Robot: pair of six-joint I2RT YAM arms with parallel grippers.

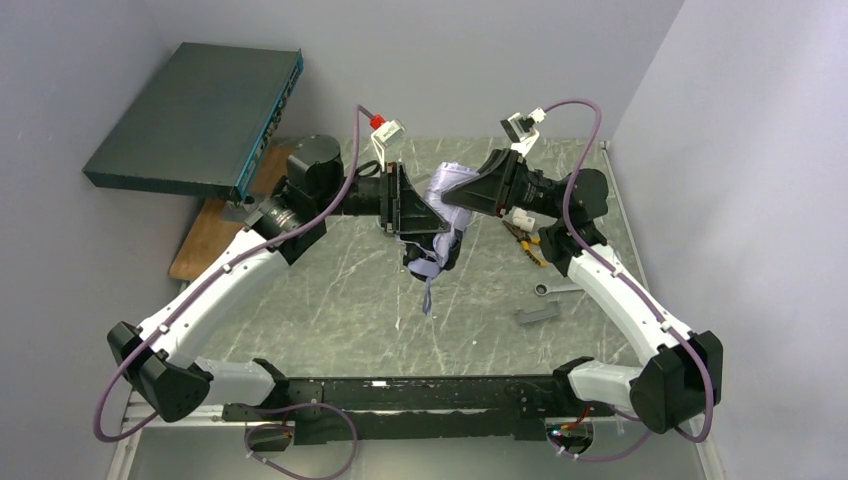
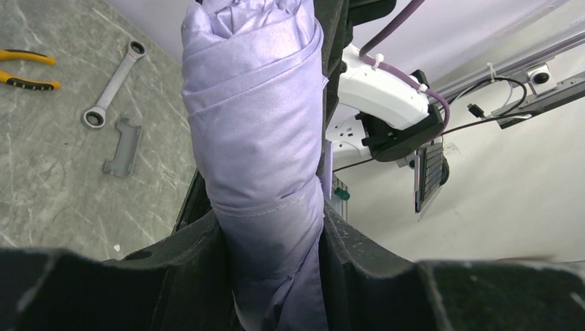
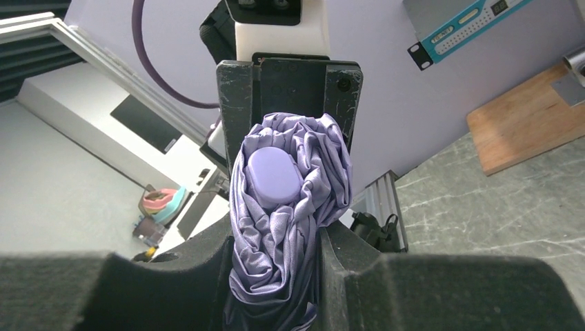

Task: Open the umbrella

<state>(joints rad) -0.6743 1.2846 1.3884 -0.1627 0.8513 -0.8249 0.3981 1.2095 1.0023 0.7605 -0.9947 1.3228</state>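
Here the folded umbrella (image 1: 447, 188) hangs above the counter (image 1: 330, 290), long axis running across the line between the arms: left claw (image 2: 274, 234) clasps its canopy, right claw (image 3: 276, 255) pinches the round-capped end.

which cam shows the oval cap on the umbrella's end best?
Right wrist: the oval cap faces the lens, ringed by bunched fabric. Left wrist shows only the folded side of the umbrella, cap hidden. Top external shows a small bundle; no cap discernible.
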